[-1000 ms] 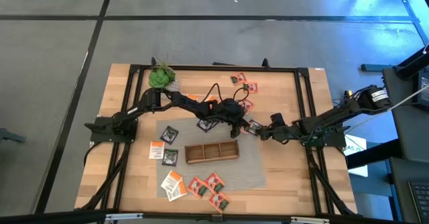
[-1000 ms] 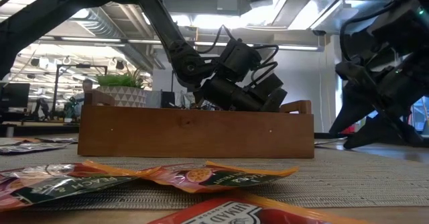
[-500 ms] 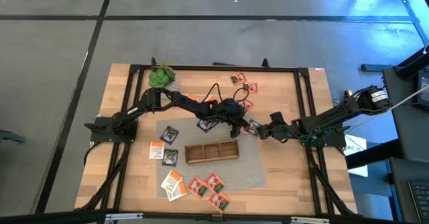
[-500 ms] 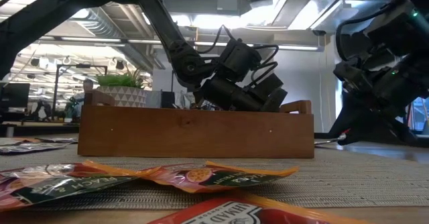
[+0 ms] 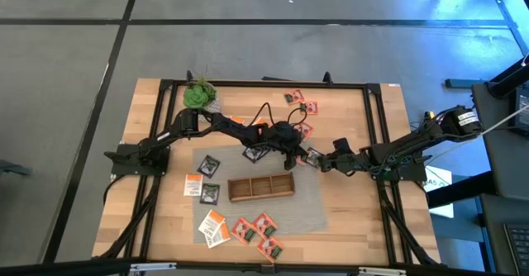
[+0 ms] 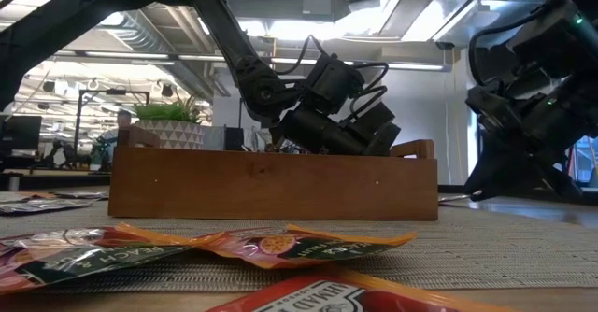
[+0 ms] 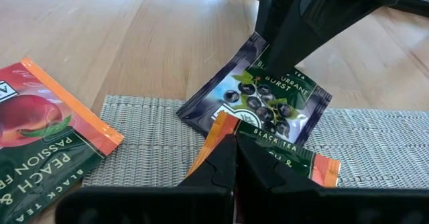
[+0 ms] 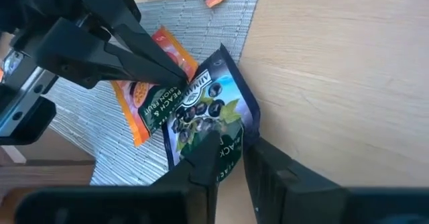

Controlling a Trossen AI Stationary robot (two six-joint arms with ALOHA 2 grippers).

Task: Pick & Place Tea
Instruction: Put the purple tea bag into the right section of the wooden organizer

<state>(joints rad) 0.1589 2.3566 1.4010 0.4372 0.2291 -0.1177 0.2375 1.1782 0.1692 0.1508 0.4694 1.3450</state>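
Note:
A dark blackcurrant tea sachet (image 7: 265, 96) lies at the woven mat's far right edge and overlaps an orange-and-green tea sachet (image 7: 281, 160). My left gripper (image 7: 234, 147), reaching in from the left to the table's middle (image 5: 295, 154), is shut on the orange sachet. My right gripper (image 8: 230, 160) comes from the right (image 5: 317, 162) and is closing on the dark sachet (image 8: 208, 113). The wooden tray (image 5: 260, 187) stands just nearer than both grippers. My left gripper pinches the orange sachet's edge (image 7: 224, 125) between its two fingers, slanting down from the table's left. The rest of the sachet lies on the mat beside the dark one. My right gripper is closing its two fingers on the dark sachet's right-hand edge (image 8: 228, 143), slanting down from the table's right. The sachet's other end rests on the mat and against the orange sachet (image 8: 144, 96).
More sachets lie on the mat's near left part (image 5: 248, 229), left of the tray (image 5: 205, 177) and at the far side (image 5: 299, 107). A potted plant (image 5: 198, 94) stands at the far left. The black frame rails (image 5: 374, 127) run along the table's edges.
In the low view a dark part of my right gripper has shifted sideways; both arms and the sachets have stayed in place.

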